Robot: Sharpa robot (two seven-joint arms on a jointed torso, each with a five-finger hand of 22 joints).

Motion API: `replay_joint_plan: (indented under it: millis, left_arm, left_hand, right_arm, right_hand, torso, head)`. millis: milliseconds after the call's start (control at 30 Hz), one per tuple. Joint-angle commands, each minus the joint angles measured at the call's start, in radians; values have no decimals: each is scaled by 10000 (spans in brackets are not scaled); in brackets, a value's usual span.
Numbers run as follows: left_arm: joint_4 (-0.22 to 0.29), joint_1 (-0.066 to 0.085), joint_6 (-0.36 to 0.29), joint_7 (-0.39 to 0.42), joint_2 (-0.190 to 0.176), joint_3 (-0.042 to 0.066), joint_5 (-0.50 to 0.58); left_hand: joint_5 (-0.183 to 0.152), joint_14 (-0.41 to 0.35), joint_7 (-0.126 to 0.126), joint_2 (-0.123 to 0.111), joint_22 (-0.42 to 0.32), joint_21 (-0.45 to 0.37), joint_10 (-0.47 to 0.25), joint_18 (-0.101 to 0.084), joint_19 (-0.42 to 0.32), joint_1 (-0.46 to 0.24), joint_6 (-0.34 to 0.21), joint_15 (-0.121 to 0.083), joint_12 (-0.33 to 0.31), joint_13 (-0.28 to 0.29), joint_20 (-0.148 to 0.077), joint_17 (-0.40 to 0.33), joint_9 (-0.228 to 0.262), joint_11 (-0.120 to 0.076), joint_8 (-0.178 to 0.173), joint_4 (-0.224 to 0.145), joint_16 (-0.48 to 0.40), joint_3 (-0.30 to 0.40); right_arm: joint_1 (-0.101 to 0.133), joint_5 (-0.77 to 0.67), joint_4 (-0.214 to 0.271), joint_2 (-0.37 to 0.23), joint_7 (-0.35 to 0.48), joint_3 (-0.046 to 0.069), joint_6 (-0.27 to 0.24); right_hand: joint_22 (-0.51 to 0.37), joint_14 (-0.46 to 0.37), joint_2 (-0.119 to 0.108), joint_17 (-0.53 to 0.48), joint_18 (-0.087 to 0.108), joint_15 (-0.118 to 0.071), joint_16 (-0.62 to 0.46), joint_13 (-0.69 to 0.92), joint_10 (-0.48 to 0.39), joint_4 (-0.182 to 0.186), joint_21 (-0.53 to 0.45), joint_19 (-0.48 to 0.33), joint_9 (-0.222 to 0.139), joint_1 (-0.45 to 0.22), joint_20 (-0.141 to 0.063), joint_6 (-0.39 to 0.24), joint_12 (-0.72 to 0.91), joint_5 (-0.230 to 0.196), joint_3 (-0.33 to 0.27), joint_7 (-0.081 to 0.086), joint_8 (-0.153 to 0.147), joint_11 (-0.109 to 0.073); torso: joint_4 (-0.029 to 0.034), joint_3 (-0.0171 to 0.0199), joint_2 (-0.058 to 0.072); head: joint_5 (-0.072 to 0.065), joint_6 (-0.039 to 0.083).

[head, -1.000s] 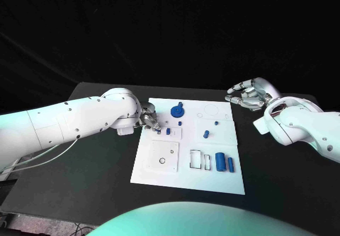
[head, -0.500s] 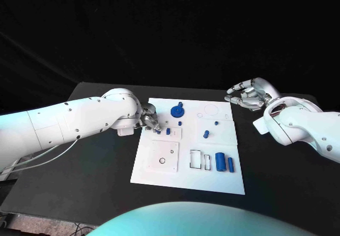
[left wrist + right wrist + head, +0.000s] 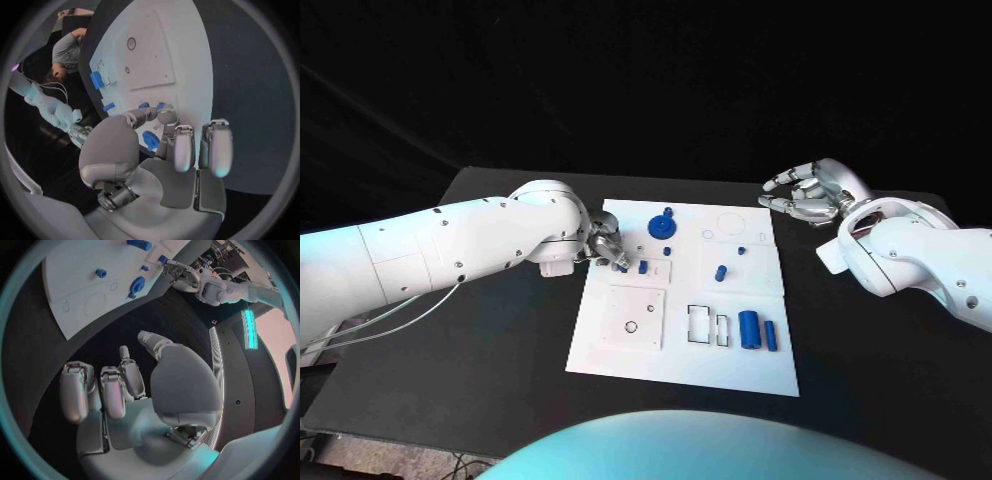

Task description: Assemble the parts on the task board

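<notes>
Two white arms reach over the black worktop (image 3: 473, 400), one from each side; the left arm (image 3: 430, 255) is the bulkier in the head view and ends at the far left edge of the task board (image 3: 668, 365); the right arm (image 3: 920, 255) stays off the board, over the worktop to its far right. The white task board lies in the middle of the worktop, longer from near to far than across.

The right hand (image 3: 805, 195) hovers beside the board's far right corner, fingers curled loosely inward with nothing in them; the right wrist view shows its palm bare. The left hand (image 3: 603, 243) sits low at the board's far left, fingertips brought together just beside a small blue peg (image 3: 642, 267); whether they pinch a part I cannot tell, as the fingers hide the contact in both views.

Of the blue parts, the largest is the thicker of two cylinders lying side by side near the board's right edge; next come the thinner one and the round gear-like piece (image 3: 661, 225) at the far middle of the board; then a short peg (image 3: 720, 270) right of centre; the smallest is a stud (image 3: 738, 249) just beyond it.
</notes>
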Motion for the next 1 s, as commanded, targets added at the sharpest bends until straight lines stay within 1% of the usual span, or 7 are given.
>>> replay_joint_plan:
  millis: [33, 333, 533, 700, 767, 900, 1000]
  left_arm:
    - [16, -16, 282, -71, 25, -10, 105]
    - [-70, -30, 294, -95, 79, -11, 100]
    - [-121, -77, 314, -87, 178, -14, 101]
    - [-153, -100, 389, -104, 238, -24, 108]
    - [-163, -104, 430, -119, 249, -29, 109]
    - [-178, -107, 485, -145, 254, -35, 110]
    - [-191, -109, 518, -163, 253, -37, 109]
  left_hand:
    - [42, 970, -107, 133, 2128, -61, 69, -54, 506, 6, 141, -61, -57, -8, -66, 2418, -8, 4, 63, -1364, 47, 1284]
    - [127, 973, -108, 128, 2136, -53, 91, -57, 511, -31, 158, -66, -60, -19, -73, 2430, -29, 3, 84, -1405, 59, 1283]
    - [203, 976, -111, 126, 2140, -50, 113, -58, 512, -69, 170, -70, -54, -21, -77, 2445, -47, 3, 100, -1432, 73, 1277]
    - [455, 980, -121, 113, 2147, -52, 169, -58, 513, -184, 202, -78, -42, -25, -87, 2463, -103, -7, 147, -1507, 90, 1234]
    - [588, 984, -128, 110, 2151, -52, 194, -59, 513, -236, 216, -82, -37, -29, -91, 2477, -133, -12, 168, -1541, 103, 1204]
    - [748, 989, -138, 108, 2159, -47, 228, -61, 517, -301, 242, -86, -26, -27, -96, 2500, -170, -20, 195, -1578, 125, 1152]
    - [887, 995, -149, 98, 2169, -35, 260, -64, 525, -364, 272, -91, -21, -32, -100, 2523, -204, -28, 220, -1604, 147, 1091]
  right_arm:
    - [-7, -44, 2, 4, 45, 1, 128]
    - [-8, -44, 11, -5, 47, 1, 121]
    - [-8, -44, 19, -7, 48, 1, 117]
    - [-8, -44, 25, -16, 43, 1, 115]
    - [-8, -44, 26, -21, 42, 1, 115]
    - [-8, -44, 28, -27, 40, 1, 113]
    - [-8, -44, 33, -33, 39, 1, 110]
  right_hand:
    - [1941, 988, 0, 2447, 90, -25, -20, 340, -39, 1, -22, 141, 12, -65, -17, -29, -46, 22, 58, -28, 37, -8]
    - [1941, 988, 0, 2447, 90, -25, -20, 340, -39, 1, -22, 141, 12, -65, -17, -29, -46, 22, 58, -28, 37, -8]
    - [1941, 988, 0, 2447, 90, -25, -20, 340, -39, 1, -22, 141, 12, -65, -17, -29, -46, 22, 58, -28, 37, -8]
    - [1941, 988, 0, 2447, 90, -25, -20, 340, -39, 1, -22, 141, 12, -65, -17, -29, -46, 22, 58, -28, 37, -8]
    - [1941, 988, 0, 2447, 90, -25, -20, 340, -39, 1, -22, 141, 12, -65, -17, -29, -46, 22, 58, -28, 37, -8]
    - [1941, 988, 0, 2447, 90, -25, -20, 340, -39, 1, -22, 141, 12, -65, -17, -29, -46, 22, 58, -28, 37, -8]
    - [1941, 988, 0, 2447, 90, -25, -20, 340, -39, 1, -22, 141, 12, -65, -17, -29, -46, 22, 58, -28, 37, -8]
  torso:
    - [-4, -5, 3]
    - [1, -4, 12]
    - [-15, -7, 16]
    - [-14, -9, 17]
    - [-9, -2, 4]
    - [5, 5, 7]
    - [7, 1, 0]
  head:
    - [4, 2]
    - [-14, 2]
    - [-9, 2]
    - [-25, 2]
    - [-26, 2]
    - [-37, 2]
    - [-38, 2]
